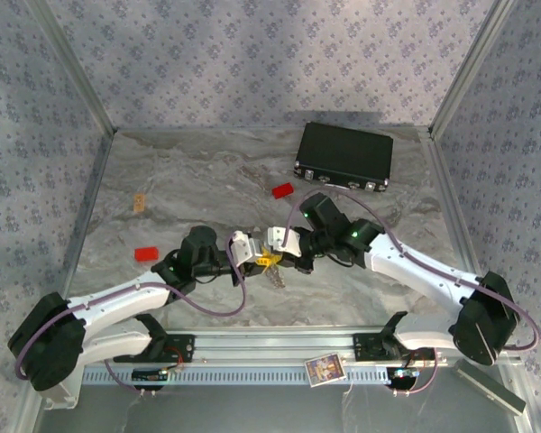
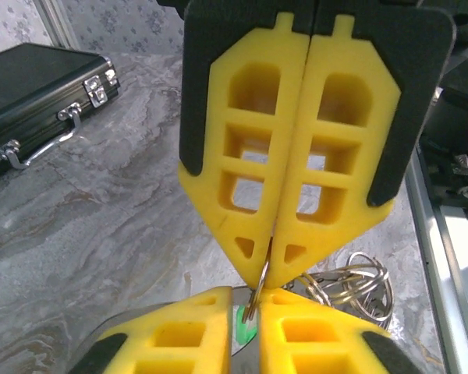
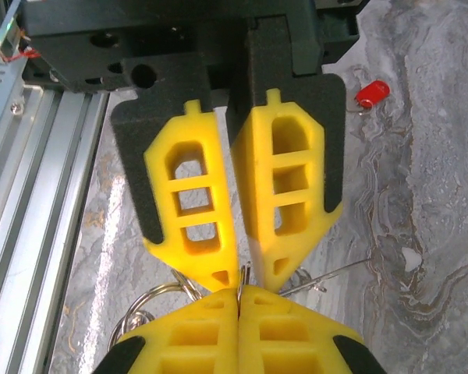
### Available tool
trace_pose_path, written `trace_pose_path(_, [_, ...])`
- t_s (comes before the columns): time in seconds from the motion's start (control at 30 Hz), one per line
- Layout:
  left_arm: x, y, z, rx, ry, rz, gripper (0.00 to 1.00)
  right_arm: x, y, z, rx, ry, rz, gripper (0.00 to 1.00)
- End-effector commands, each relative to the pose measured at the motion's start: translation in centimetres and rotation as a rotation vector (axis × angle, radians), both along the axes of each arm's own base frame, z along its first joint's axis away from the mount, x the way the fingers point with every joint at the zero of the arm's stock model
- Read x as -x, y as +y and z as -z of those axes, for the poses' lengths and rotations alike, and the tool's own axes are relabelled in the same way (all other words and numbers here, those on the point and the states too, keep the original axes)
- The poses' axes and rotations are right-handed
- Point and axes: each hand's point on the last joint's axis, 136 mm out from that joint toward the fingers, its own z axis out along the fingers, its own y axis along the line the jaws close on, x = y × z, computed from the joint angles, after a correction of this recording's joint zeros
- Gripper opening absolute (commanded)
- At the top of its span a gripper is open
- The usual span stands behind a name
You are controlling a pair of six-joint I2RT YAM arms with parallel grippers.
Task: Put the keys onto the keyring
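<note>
Slip risk comes first: keyring [image 2: 261, 276] wire is pinched only at the very tips of the right fingers [image 2: 296, 195], which are pressed flush together. Any twist or tug from the other arm could pop it free and drop it onto the table [image 1: 189, 180]. Second risk: green key [image 2: 242, 323] sits in the narrow gap of the left fingers [image 2: 210, 304], which are nearly closed on its head, with little of it visible. If it's skewed, its hole misses the wire and the two pairs just jam tip to tip. Can't tell if the key is threaded. Position: both pairs meet tip to tip over mid-table. The ring wire runs from the right tips down into the left gap, touching or just beside the green head. The rest of the ring seems to coil just beside the right tips, on the rail side. What looks like the red key [image 3: 372, 93] lies loose on the table, well apart from both pairs and not on the ring.
</note>
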Motion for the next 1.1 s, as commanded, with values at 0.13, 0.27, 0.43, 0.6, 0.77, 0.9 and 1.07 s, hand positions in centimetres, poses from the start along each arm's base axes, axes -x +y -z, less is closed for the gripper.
trace_pose_path(0.13, [0.3,-0.5,-2.4,0.065,-0.065,0.029,0.00,0.5,0.4,-1.3,-0.069,0.031,-0.012,0.16])
trace_pose_path(0.27, [0.5,-0.3,-2.3,0.117,-0.064,0.020,0.00,-0.1,-0.5,-1.8,-0.187,0.078,0.022,0.27])
trace_pose_path(0.43, [0.6,-0.2,-2.6,0.175,-0.064,0.016,0.00,0.0,-0.7,-1.2,-0.236,0.108,0.029,0.26])
trace_pose_path(0.6, [0.8,-0.3,-2.9,0.193,-0.067,0.031,0.00,0.1,-0.8,-0.6,-0.238,0.120,0.032,0.23])
trace_pose_path(0.77, [1.1,-0.4,-2.8,0.195,-0.063,0.047,0.00,-0.1,-0.7,-0.6,-0.244,0.119,0.035,0.18])
trace_pose_path(0.9, [1.3,-0.5,-2.8,0.193,-0.058,0.059,0.00,-0.2,-0.6,-0.8,-0.252,0.119,0.032,0.15])
trace_pose_path(1.07, [1.5,-0.5,-2.8,0.193,-0.059,0.073,0.00,-0.1,-0.5,-1.0,-0.264,0.126,0.026,0.15])
